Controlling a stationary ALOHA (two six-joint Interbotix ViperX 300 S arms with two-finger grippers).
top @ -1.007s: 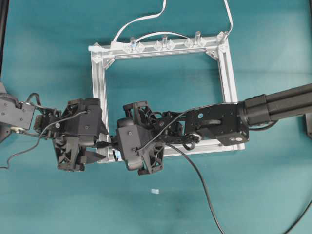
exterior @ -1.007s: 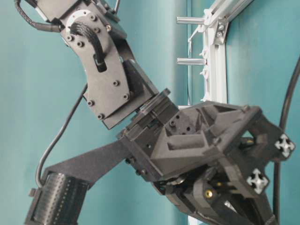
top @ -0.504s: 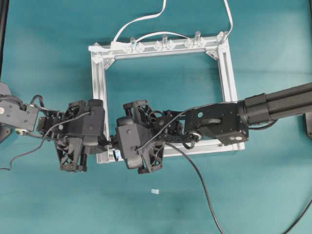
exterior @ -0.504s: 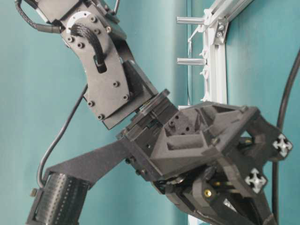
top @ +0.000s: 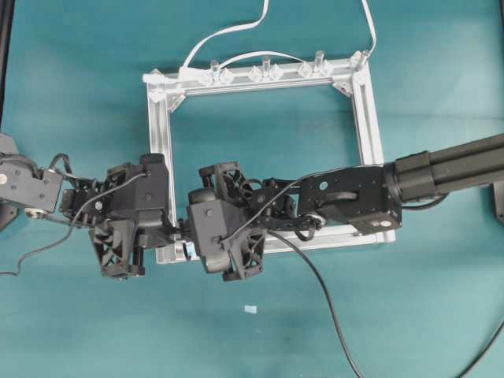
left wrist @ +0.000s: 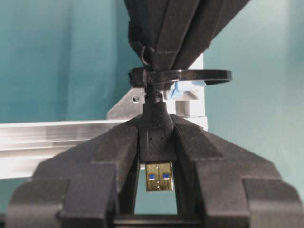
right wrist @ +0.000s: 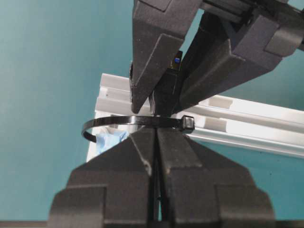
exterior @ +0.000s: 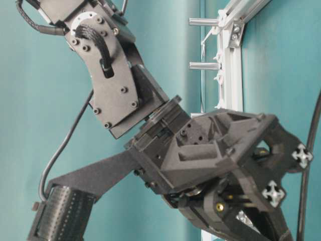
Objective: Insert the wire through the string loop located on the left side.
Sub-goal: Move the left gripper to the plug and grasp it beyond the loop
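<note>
left gripper sits at the 9 o'clock side of the overhead view, just outside the lower-left corner of the alu frame. its jaws are clamped on the plug of the wire; in the left wrist view the black plug body is pinched between both fingers, silvery tip w/ blue insert pointing to 6 o'clock, toward the cam. at 12 o'clock of the plug the string loop lies flat as a thin dark ring, w/ its pale blue piece just under it, against the frame corner. the plug's cable end passes thru the loop.

right gripper comes in from 3 o'clock across the frame's bottom bar in the overhead view, nose to nose w/ the left one. in the right wrist view its fingers are pressed together, the seam betw. them showing no gap; can't tell whether the cable runs in that seam. the loop crosses right above its tips, the blue piece at 9 o'clock of them.

the wire's cable trails off from under the right arm toward 5 o'clock on the teal table. white cables leave the frame's top bar at 12 o'clock
</note>
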